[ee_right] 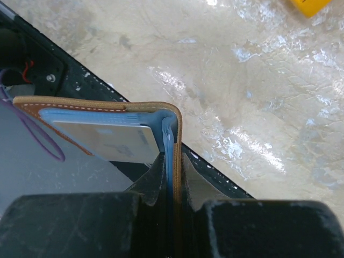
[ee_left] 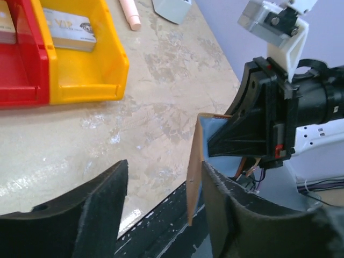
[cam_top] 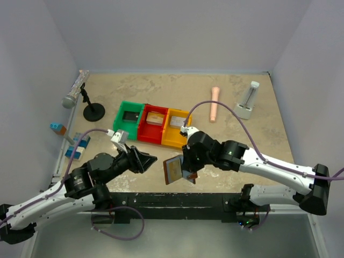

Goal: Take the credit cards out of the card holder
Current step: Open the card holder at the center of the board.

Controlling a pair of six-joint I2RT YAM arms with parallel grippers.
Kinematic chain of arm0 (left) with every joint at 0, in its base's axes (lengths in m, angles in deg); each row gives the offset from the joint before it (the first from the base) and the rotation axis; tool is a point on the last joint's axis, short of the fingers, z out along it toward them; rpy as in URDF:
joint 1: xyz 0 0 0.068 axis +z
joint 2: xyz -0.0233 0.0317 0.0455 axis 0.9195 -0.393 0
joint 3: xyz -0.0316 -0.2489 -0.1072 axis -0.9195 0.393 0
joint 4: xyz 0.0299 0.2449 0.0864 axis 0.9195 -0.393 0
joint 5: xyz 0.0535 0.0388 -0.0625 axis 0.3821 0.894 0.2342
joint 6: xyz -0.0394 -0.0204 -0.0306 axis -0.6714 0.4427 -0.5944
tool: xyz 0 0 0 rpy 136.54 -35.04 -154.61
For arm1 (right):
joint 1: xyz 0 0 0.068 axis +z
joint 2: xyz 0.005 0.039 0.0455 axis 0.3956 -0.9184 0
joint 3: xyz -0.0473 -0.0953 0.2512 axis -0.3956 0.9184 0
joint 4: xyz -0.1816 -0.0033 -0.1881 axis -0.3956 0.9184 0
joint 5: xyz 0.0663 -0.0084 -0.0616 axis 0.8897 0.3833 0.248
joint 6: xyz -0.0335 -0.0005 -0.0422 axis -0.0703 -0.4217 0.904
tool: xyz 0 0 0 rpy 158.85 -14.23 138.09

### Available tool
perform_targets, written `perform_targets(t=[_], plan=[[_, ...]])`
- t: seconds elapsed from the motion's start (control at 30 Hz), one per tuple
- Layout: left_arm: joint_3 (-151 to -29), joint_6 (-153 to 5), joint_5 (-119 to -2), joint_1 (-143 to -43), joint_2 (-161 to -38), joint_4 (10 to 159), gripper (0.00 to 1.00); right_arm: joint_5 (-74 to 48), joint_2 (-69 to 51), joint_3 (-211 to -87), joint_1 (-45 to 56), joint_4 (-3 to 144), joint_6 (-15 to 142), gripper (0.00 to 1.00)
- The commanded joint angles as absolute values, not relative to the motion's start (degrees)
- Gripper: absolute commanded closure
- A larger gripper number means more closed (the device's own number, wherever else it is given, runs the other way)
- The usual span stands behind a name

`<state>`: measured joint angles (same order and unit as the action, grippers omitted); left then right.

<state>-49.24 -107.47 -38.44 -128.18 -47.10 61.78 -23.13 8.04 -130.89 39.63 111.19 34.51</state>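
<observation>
- The card holder (cam_top: 173, 170) is held open in the air, off the surface (cam_top: 161, 88), on the near side of the yellow bin (cam_top: 176, 129).
- The right end effector (ee_right: 173, 177) pinches one flap; a pale card (ee_right: 107, 141) sits in the other.
- The left end effector (ee_left: 164, 177), near-left of the yellow bin, is spread wide.

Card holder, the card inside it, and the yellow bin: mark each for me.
card holder (ee_right: 80, 103): right wrist view, brown outer edge.
card (ee_right: 113, 142): right wrist view, pale face.
yellow bin (ee_left: 86, 86): left wrist view, front wall.
</observation>
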Motion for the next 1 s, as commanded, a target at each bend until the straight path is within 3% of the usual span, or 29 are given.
perform_targets(t=[0.0, 0.1, 0.23, 0.97], plan=[[-46.5, -112.3, -40.8, -128.6, -50.0, 64.7, 0.46, -21.9, 5.4, -127.9, 38.9, 103.2, 30.1, 1.0], [-45.1, -114.5, -46.9, -128.6, -55.0, 70.7, 0.55, -21.2, 3.0, -125.8, 38.3, 99.7, 27.9, 1.0], [-44.4, -115.7, -50.3, -129.0, -59.2, 76.0, 0.58, -18.4, 0.2, -123.4, 37.1, 95.5, 25.4, 1.0], [-36.4, -120.1, -48.2, -129.1, -76.6, 89.8, 0.73, -9.6, -7.5, -112.6, 32.2, 76.7, 22.0, 1.0]])
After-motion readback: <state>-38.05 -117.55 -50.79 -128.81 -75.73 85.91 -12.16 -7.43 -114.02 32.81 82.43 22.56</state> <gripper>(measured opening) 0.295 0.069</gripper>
